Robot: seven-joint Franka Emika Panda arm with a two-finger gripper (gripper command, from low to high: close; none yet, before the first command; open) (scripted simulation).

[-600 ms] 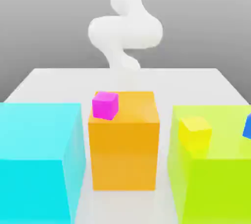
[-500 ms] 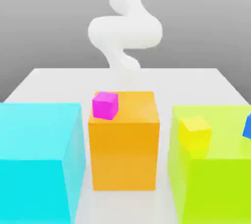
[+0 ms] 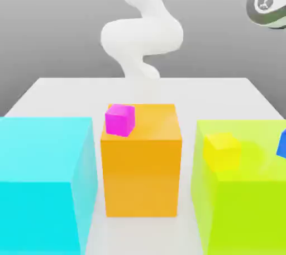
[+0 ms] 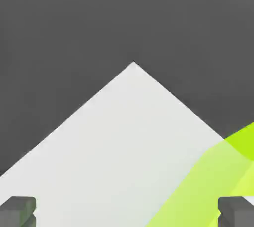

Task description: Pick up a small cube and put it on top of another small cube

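The gripper (image 4: 127,213) is wide open and holds nothing. Under it lies the white table (image 4: 114,151), and the lime block (image 4: 208,181) is beside one fingertip (image 4: 235,210).

Magenta cube (image 3: 120,119), yellow cube (image 3: 222,150), seemingly blue cube (image 3: 282,143).

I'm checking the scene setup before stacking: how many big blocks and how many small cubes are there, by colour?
Big blocks: 3, cyan, orange, lime
Small cubes: 3, magenta, yellow, blue
Total: 6
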